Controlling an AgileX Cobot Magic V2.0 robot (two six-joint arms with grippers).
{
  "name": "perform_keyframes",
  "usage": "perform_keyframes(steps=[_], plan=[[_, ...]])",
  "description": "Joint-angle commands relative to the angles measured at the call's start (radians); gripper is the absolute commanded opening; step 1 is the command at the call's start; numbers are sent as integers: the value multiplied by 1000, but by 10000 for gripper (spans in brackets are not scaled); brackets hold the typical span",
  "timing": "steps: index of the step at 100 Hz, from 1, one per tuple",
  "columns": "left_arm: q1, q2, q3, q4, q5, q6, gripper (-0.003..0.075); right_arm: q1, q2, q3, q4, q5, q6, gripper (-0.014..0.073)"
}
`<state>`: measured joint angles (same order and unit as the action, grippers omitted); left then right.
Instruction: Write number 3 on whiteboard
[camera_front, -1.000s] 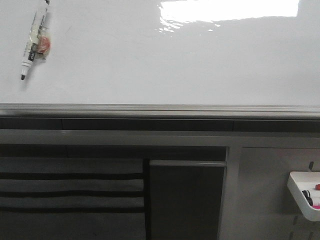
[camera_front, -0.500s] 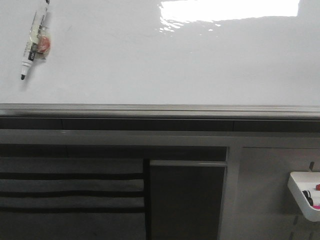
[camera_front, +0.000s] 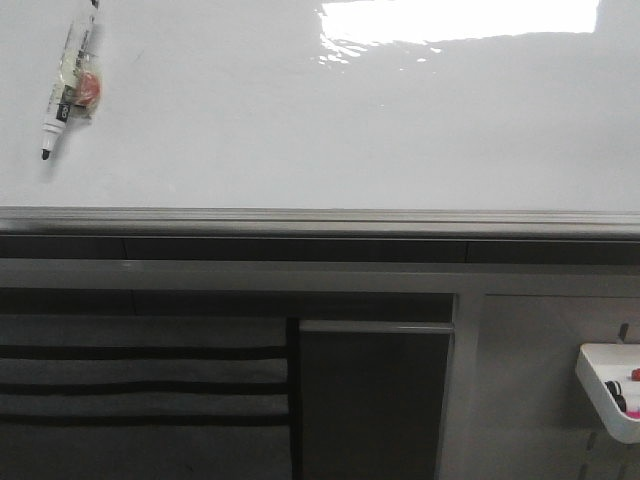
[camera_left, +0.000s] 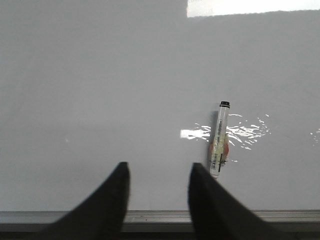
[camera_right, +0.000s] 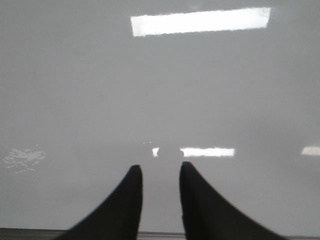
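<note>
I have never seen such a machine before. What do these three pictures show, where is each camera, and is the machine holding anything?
This is a robot with two arms, each ending in two jaws. The front view looks forward over a glossy whiteboard with a grey edge strip. A marker lies on it, uncapped, at the far left. Nothing is written yet. A small white tray hangs lower right. The other two pictures come from cameras on the wrists. The left gripper is open and empty, with the marker just beyond it. The right gripper is open and empty too.

marker cap end cut off, tray contents — too small, blurred
</note>
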<state>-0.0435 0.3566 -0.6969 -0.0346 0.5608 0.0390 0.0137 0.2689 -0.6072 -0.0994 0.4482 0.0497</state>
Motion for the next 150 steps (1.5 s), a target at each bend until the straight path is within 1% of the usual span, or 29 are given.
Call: perform_keyframes(steps=[1, 2, 3, 6, 11, 15, 61, 74, 83, 90, 95, 100, 108, 114, 121, 130, 150], plan=[[-6, 17, -31, 0, -69, -12, 518, -8, 18, -33, -8, -76, -9, 356], [-6, 17, -31, 0, -69, -12, 541, -8, 18, -33, -8, -76, -9, 370], [-6, 17, -31, 0, -69, -12, 561, -8, 18, -33, -8, -76, -9, 407], [-6, 17, -31, -3, -69, -12, 592, -8, 18, -33, -8, -67, -9, 440], [-6, 17, -31, -5, -69, -12, 612, -8, 18, -31, -8, -54, -9, 497], [-6, 17, -31, -5, -71, -12, 610, -8, 18, -31, -8, -44, -9, 514], [-6, 17, -31, -24, -78, -12, 610, -8, 18, -31, -8, -33, -9, 509], [-6, 17, -31, -26, -60, -12, 610, -8, 20, -31, -1, -26, -9, 509], [-6, 24, -33, -30, -40, 20, 608, -8, 25, -38, 1, 11, -9, 509], [-20, 43, -35, -75, -28, 77, 608, -8, 38, -57, 28, 59, -24, 509], [-42, 68, -35, -127, -22, 137, 608, -8, 52, -74, 86, 86, -65, 509], [-70, 98, -35, -159, -22, 199, 608, -8, 67, -88, 149, 103, -144, 509], [-116, 166, -35, -163, -26, 209, 608, -8, 90, -96, 248, 108, -233, 509], [-142, 219, -35, -163, -33, 209, 608, -8, 105, -96, 288, 108, -252, 509], [-168, 291, -35, -163, -56, 209, 608, -8, 117, -96, 297, 110, -252, 509], [-193, 382, -35, -163, -118, 209, 608, -8, 126, -96, 297, 110, -252, 509], [-202, 600, -35, -144, -285, 209, 608, -8, 127, -96, 297, 110, -252, 509]])
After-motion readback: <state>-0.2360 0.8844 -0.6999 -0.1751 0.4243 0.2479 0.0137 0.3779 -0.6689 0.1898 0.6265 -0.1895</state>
